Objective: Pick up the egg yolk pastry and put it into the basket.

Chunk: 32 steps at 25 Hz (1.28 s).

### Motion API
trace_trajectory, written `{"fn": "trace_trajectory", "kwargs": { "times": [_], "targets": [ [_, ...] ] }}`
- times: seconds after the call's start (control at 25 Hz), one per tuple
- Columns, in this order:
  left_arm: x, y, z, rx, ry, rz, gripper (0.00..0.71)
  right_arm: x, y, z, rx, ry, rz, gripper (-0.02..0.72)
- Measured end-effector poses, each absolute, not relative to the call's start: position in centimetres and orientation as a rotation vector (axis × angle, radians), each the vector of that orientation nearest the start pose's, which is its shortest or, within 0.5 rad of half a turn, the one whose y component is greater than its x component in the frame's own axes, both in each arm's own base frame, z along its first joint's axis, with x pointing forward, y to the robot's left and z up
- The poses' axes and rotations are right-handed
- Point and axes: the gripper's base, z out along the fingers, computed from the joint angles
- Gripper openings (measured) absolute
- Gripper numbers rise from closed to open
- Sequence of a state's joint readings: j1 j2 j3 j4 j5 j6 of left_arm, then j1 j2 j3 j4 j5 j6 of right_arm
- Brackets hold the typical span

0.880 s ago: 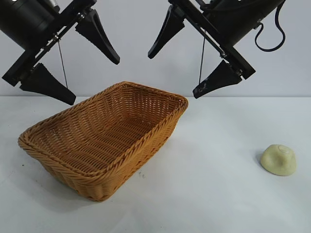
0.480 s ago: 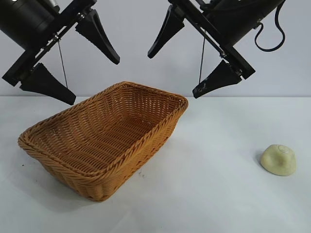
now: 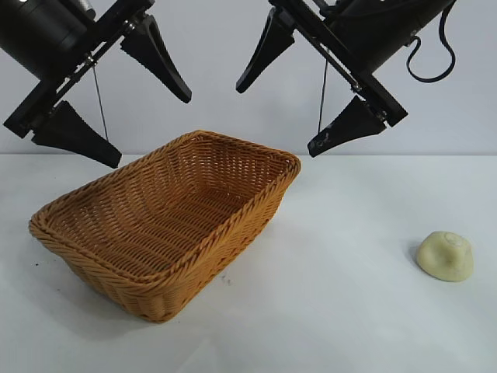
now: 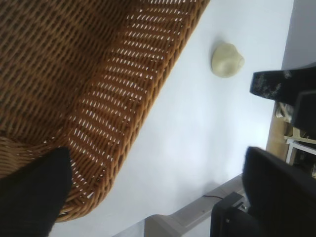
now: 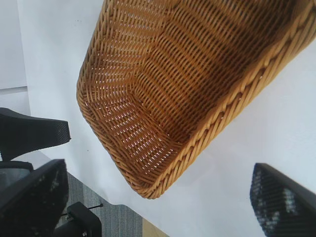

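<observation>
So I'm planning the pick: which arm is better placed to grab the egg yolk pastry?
The right, likely. Its open pincer hangs nearer the egg yolk pastry; the left pincer is beyond the basket.

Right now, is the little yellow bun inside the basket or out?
Out. The egg yolk pastry sits alone on the white table, well off to the side of the basket, whose woven inside shows nothing in it.
</observation>
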State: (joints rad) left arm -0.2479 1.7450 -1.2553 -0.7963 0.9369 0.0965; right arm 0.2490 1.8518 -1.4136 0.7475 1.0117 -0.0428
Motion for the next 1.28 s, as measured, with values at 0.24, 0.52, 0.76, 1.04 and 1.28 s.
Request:
{"fn": "trace_trajectory", "kwargs": {
  "times": [0.24, 0.52, 0.76, 1.04, 1.28],
  "targets": [
    [33.2, -13.8, 24.8, -0.097, 2.796, -1.028, 0.689, 36.0, 14.6, 24.8, 0.074, 2.838, 1.015, 0.694],
    [33.2, -13.8, 24.8, -0.124, 2.796, -1.030, 0.689, 36.0, 14.6, 24.8, 0.075, 2.835, 1.014, 0.694],
    [32.5, -13.2, 25.4, -0.154, 2.846, -0.955, 0.689, 36.1, 14.5, 24.8, 0.079, 2.829, 1.011, 0.694],
    [29.9, -11.8, 29.8, -0.309, 2.779, -0.814, 0.689, 36.1, 14.5, 24.8, 0.080, 2.828, 1.011, 0.694],
    [27.6, -11.6, 31.1, -0.545, 2.768, -0.626, 0.689, 36.1, 14.5, 24.8, 0.080, 2.827, 1.011, 0.694]
  ]
}}
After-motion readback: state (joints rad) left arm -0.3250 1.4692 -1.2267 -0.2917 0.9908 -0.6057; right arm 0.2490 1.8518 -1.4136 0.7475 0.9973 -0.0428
